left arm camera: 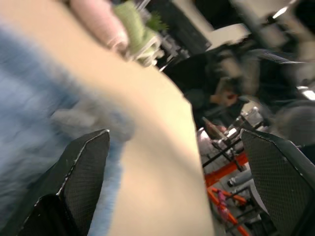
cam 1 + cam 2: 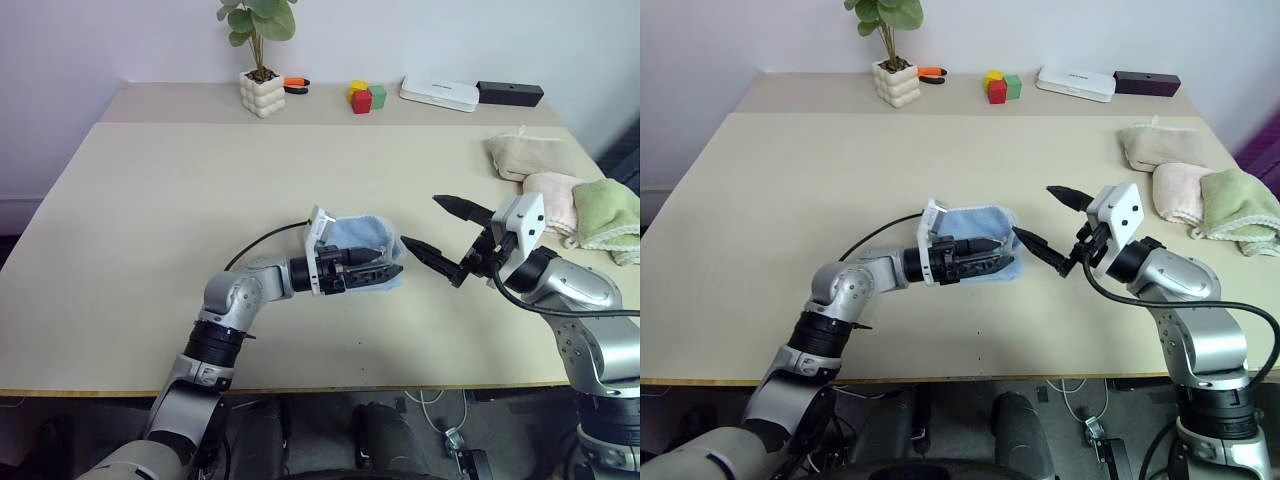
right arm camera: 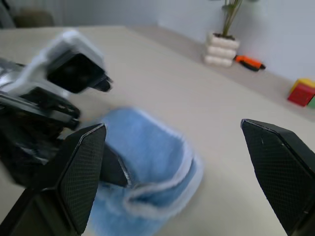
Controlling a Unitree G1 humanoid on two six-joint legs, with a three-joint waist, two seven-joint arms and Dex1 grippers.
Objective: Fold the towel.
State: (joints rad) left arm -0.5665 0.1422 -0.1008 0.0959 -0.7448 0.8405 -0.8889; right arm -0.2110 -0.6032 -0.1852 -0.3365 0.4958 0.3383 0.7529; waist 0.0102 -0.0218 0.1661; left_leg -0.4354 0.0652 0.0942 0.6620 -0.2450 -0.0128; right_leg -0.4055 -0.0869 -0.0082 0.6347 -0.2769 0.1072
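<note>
The towel (image 2: 358, 240) is a small, light blue bundle with a whitish hem, lying folded near the middle of the table (image 2: 150, 200). My left gripper (image 2: 376, 271) reaches in from the left and lies across the towel's near edge, open. In the left wrist view its fingers (image 1: 83, 167) stand wide apart, with the blue cloth (image 1: 29, 123) beside one of them and nothing pinched. My right gripper (image 2: 442, 230) hovers just right of the towel, pointing at it, open and empty. The right wrist view shows the towel (image 3: 147, 162) between and beyond that gripper's spread fingertips (image 3: 83, 167).
Folded beige (image 2: 525, 155), pink (image 2: 550, 195) and green (image 2: 605, 215) towels lie at the table's right edge. Along the back stand a potted plant (image 2: 262, 92), an orange-handled tool (image 2: 296, 84), coloured blocks (image 2: 367, 97), a white box (image 2: 440, 93) and a black box (image 2: 510, 93).
</note>
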